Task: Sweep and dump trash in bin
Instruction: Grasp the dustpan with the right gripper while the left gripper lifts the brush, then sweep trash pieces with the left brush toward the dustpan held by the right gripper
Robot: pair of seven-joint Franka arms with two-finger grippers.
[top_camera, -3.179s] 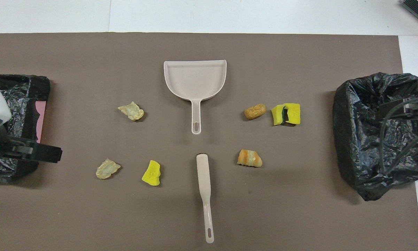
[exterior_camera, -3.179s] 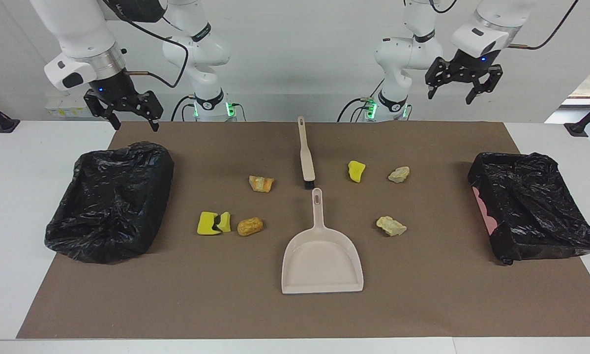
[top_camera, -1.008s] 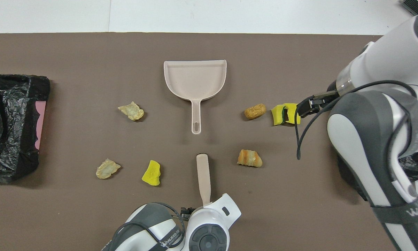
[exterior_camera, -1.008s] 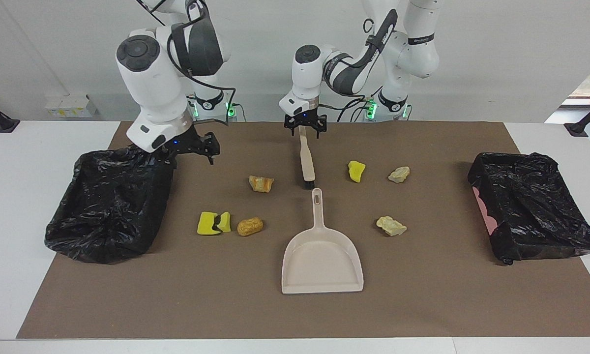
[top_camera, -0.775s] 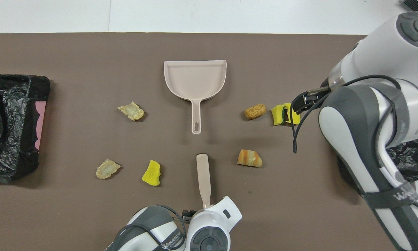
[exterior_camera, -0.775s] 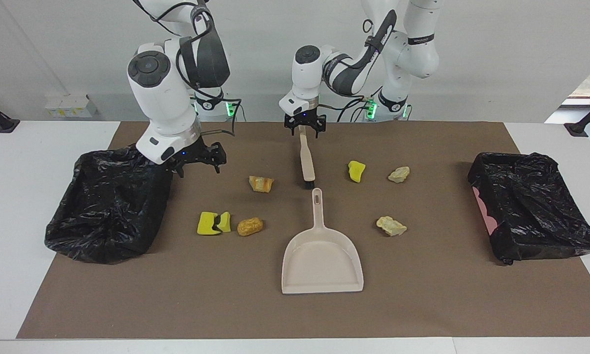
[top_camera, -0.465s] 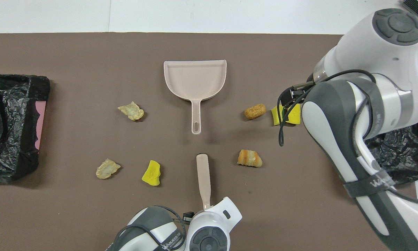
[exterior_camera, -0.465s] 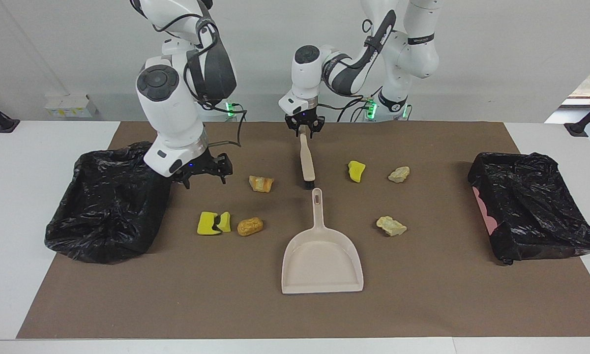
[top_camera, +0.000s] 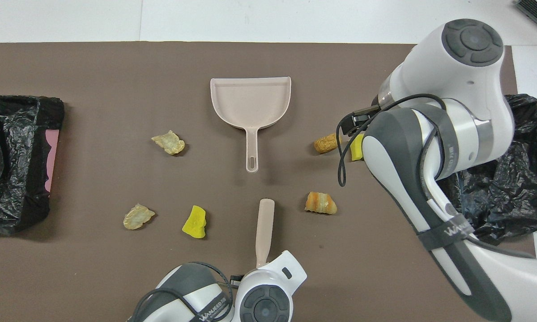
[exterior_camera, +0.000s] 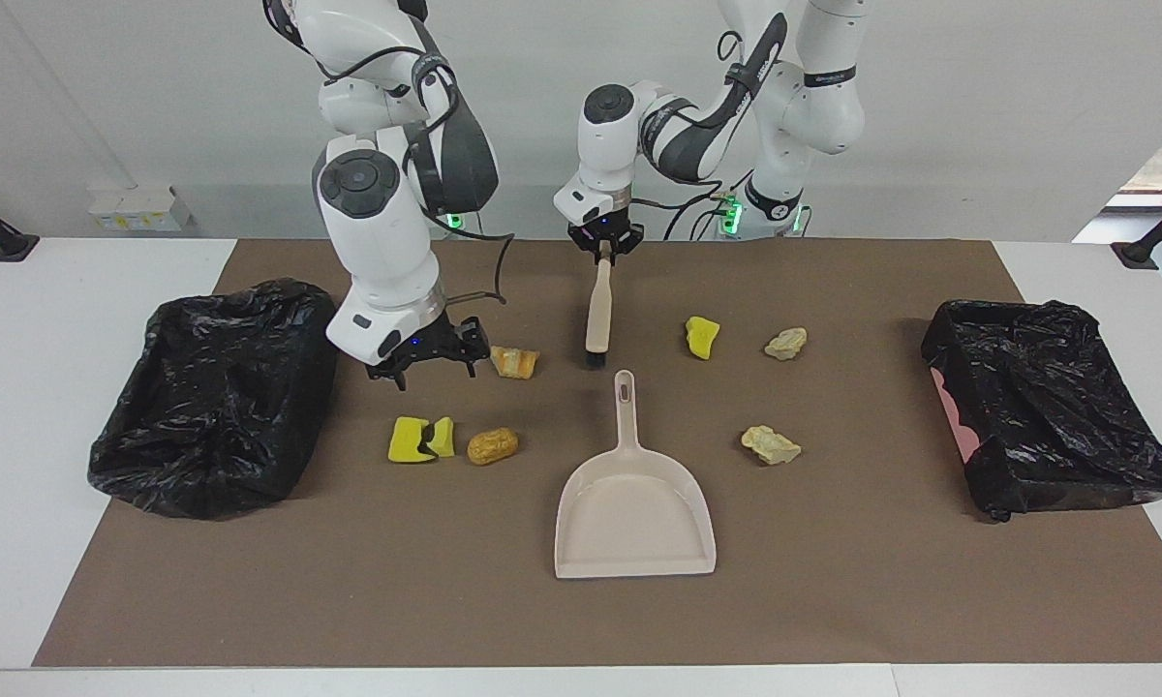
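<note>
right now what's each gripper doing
left gripper: shut on the brush handle.
right gripper: open, holding nothing, over the mat by the trash.

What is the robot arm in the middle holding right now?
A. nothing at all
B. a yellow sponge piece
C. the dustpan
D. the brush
D: the left gripper is shut on the handle end of the brush, while the dustpan lies untouched on the mat.
</note>
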